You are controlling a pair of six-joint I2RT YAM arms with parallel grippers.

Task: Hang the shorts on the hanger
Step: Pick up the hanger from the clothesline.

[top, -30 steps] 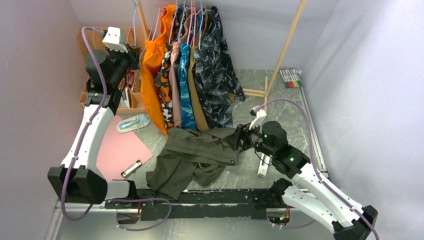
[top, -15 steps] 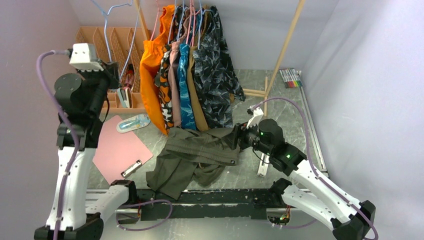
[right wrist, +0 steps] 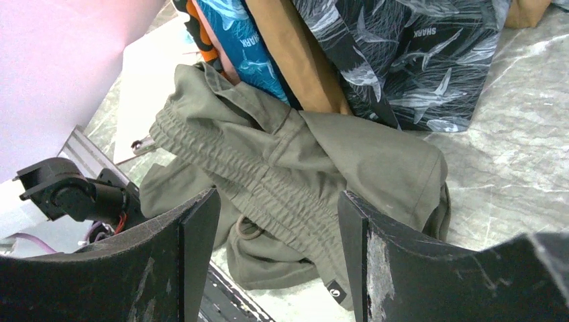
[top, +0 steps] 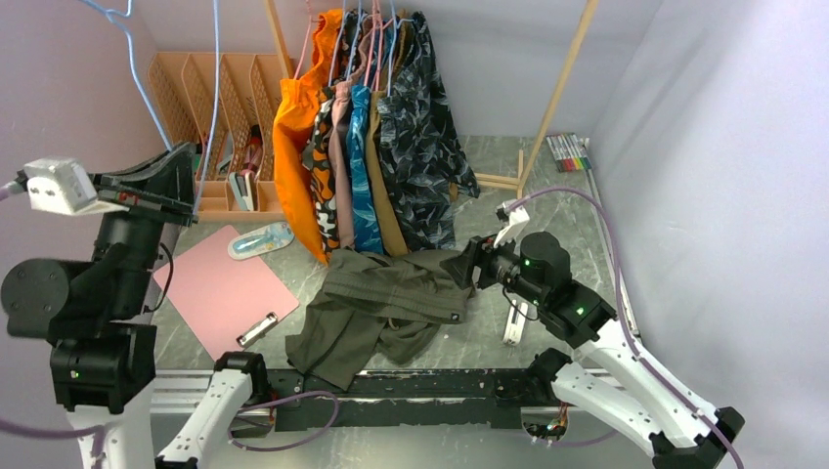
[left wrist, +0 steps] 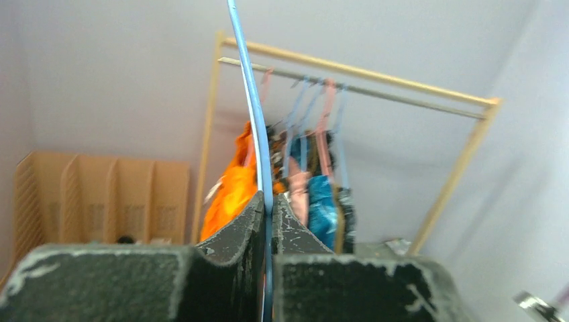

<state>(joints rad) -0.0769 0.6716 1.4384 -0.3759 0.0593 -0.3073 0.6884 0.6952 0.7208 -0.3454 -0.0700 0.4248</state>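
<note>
Your left hand point(left wrist: 267, 204) is pinched tight on the thin wire of the hanger point(left wrist: 249, 100), raised high over the surface point(top: 557, 205) and pointing toward the rack point(left wrist: 349, 74). Lower it level and don't loosen, since that wire could swivel. Your right hand point(right wrist: 276, 221) is spread wide, held well above the shorts point(right wrist: 362, 161), which lie crumpled below the hanging clothes point(top: 391, 127). Take the waistband point(right wrist: 221, 157), not loose cloth.
</note>
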